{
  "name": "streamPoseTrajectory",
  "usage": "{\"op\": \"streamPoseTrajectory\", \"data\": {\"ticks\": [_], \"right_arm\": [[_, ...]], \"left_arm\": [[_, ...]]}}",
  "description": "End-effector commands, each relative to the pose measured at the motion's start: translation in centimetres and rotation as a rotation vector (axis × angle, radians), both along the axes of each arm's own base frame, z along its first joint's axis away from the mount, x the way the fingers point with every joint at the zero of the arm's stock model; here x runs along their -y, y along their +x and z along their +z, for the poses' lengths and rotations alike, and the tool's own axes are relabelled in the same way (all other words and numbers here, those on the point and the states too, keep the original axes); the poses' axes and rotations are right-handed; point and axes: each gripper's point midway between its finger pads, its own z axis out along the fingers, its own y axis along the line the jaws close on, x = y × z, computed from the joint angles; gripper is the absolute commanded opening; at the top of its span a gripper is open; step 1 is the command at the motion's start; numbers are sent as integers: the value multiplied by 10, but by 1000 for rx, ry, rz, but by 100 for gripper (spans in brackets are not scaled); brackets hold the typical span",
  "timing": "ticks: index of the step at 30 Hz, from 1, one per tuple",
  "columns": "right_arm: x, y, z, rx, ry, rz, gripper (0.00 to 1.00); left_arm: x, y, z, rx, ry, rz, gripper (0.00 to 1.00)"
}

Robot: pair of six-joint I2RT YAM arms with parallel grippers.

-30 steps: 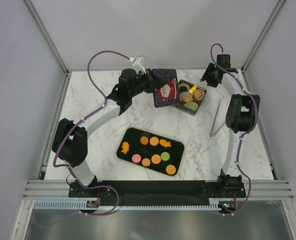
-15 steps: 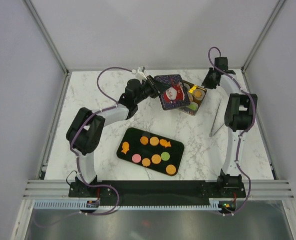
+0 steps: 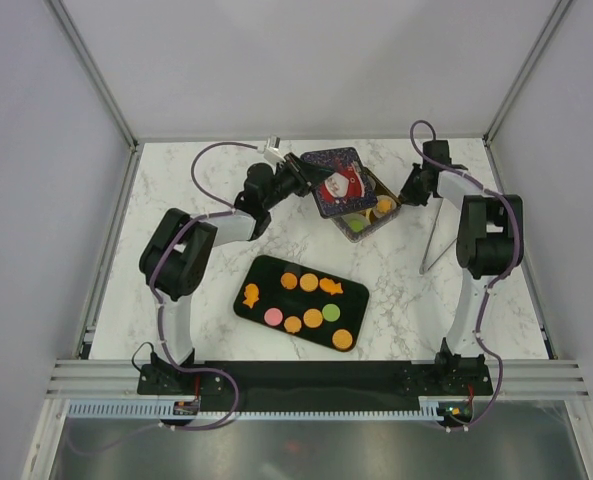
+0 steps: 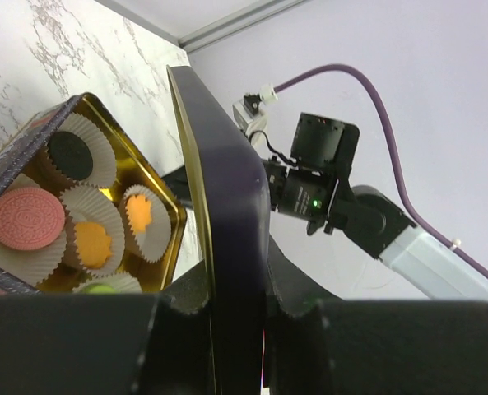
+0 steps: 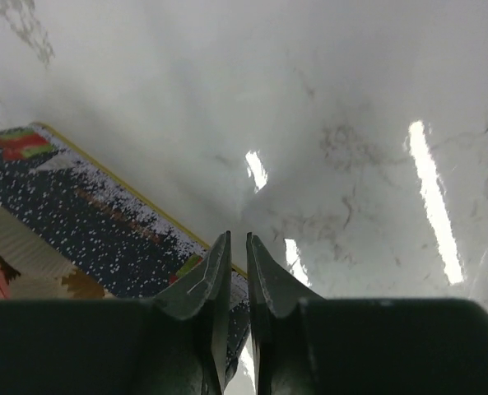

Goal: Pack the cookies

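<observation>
Left gripper (image 4: 235, 304) is clamping the lid (image 3: 338, 183), holding it tilted over the tin (image 4: 99, 111) for closing — right gripper (image 5: 237, 239), fingers nearly together at the tin's corner, is turning the tin; grip unclear.

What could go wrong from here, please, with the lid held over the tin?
The left end effector pinches the lid by one edge, tilted above the tin; it could slip or land crooked on the paper cups. Several cookies lie on the tray, so closing would leave them unpacked. The right end effector, jaws nearly together at the tin's rim, might shove the tin too far.
</observation>
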Motion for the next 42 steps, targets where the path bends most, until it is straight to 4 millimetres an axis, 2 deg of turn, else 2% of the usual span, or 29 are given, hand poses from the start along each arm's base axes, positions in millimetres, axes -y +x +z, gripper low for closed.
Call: {"op": "streamPoseTrajectory", "data": {"ticks": [1,2,4,5,7,12,14,18,23,24,25,28,30,34,38,42], "right_arm": [[-31,0,44,123,73,49,20],[-39,-10,37,105,88,65,20],[-50,-15,48,141,111,85,19],[-59,-23,43,131,115,104,19],[-66,-29,49,153,117,117,19],[-86,-44,46,148,179,162,18],[-86,-48,49,153,175,167,18],[-71,-45,54,167,160,126,19],[-58,-36,73,212,158,97,33],[-57,-35,79,225,155,96,41],[-57,-32,83,239,151,103,44],[-61,-28,91,263,159,141,55],[-71,-25,97,296,193,190,62],[-90,-21,104,365,253,292,67],[-104,-26,107,388,264,358,73],[-103,-23,102,379,257,349,76]], "left_arm": [[-4,-2,17,46,-93,-41,7],[-4,-2,17,35,-108,-49,7],[-9,-2,11,15,-115,-50,8],[-10,-4,11,14,-121,-57,9],[-16,-4,2,-6,-116,-58,10],[-25,-4,-10,-50,-142,-100,12],[-28,-3,-14,-69,-149,-124,13],[-30,-2,-24,-101,-162,-164,13],[-29,1,-34,-137,-146,-189,15],[-28,2,-34,-136,-146,-191,15],[-27,2,-38,-145,-142,-195,16],[-26,5,-40,-150,-138,-197,17],[-25,7,-42,-154,-140,-194,18],[-24,11,-43,-156,-141,-194,20],[-22,13,-44,-161,-148,-196,20],[-19,15,-45,-168,-152,-195,21]]}}
